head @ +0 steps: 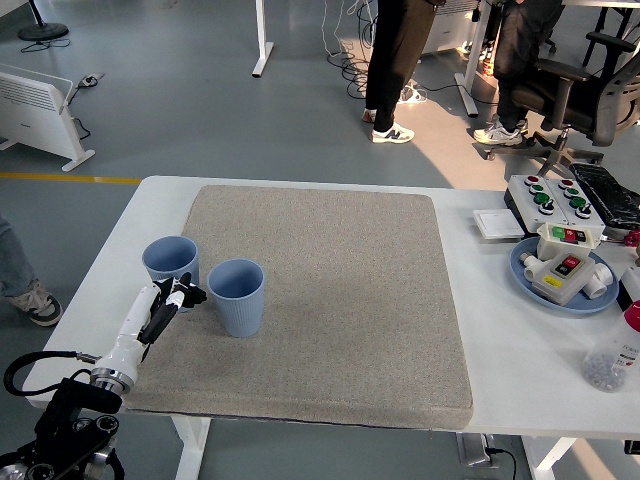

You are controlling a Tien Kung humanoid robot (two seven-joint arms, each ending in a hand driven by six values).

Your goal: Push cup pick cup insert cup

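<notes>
Two blue cups stand upright at the left side of a white worktop (520, 385), seen from the head camera. The left cup (169, 266) sits at the left edge of a grey mat (330, 300); the right cup (236, 296) stands just beside it, fully on the mat, and the two are close but their contact cannot be made out. The robot's left hand (170, 300) reaches in from the lower left corner on a white-and-black forearm, its dark fingers (188, 295) bunched at the near side of the left cup's base, in the gap between the cups. Whether the fingers are open, curled or touching the cup cannot be told at this size. The right arm does not appear.

At the far right of the worktop lie a control box with red and green buttons (553, 198), a white square plate (497, 224) and a blue dish (530, 278) holding a handheld button pendant (560, 262). A clear bottle (617, 350) stands near the right edge. Beyond the worktop, a person's dark trouser legs and sneakers (392, 131) stand on the grey floor, with an office chair (580, 85) to the right and a white heater (40, 108) at far left.
</notes>
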